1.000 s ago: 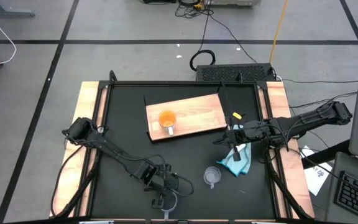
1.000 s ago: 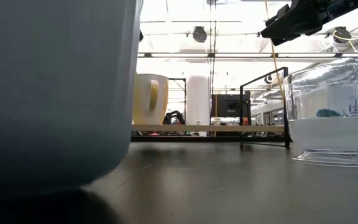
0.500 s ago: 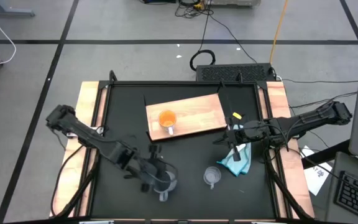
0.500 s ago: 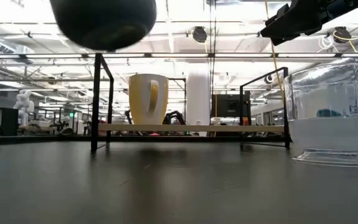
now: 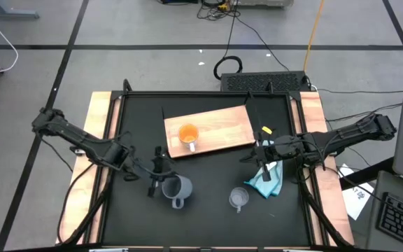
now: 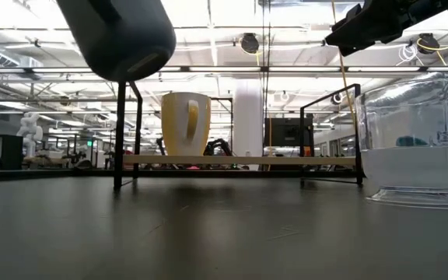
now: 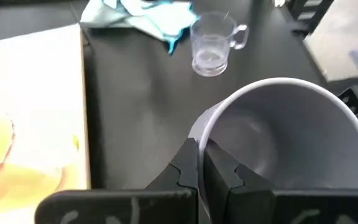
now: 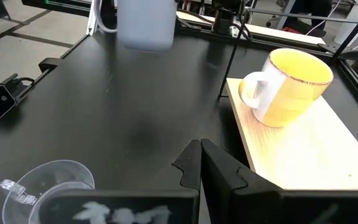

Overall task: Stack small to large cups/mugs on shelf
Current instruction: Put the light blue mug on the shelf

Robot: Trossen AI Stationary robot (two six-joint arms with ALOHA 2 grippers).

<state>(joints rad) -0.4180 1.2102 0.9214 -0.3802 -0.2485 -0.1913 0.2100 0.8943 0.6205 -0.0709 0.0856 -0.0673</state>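
My left gripper (image 5: 161,173) is shut on the blue-grey mug (image 5: 175,187), which is in the air left of the table's middle; the mug also shows in the low view (image 6: 123,35). The orange cup (image 5: 188,134) with a white handle stands upright on the wooden board (image 5: 219,122) at the far middle. The clear cup (image 5: 238,199) stands on the black tabletop beside the light blue cloth (image 5: 268,182). My right gripper (image 5: 261,155) is shut and empty, hovering by the cloth at the board's right end. My left gripper pinches the mug's rim wall (image 7: 205,138), one finger (image 7: 222,171) inside the mug and one outside. The fingers come level from the table's left. The mug is lifted clear of the table, a little tilted, its handle (image 5: 178,203) toward the near edge.
A black wire frame (image 5: 257,115) stands at the board's right end. Pale wooden strips (image 5: 103,140) run along the table's left and right sides. Bare black tabletop (image 5: 208,175) lies between the held mug, the board and the clear cup.
My left gripper has lifted the blue-grey mug off the table by the near edge and carried it up and toward the far edge. The mug, which stood on the table a second ago, now hangs clear and slightly tilted.
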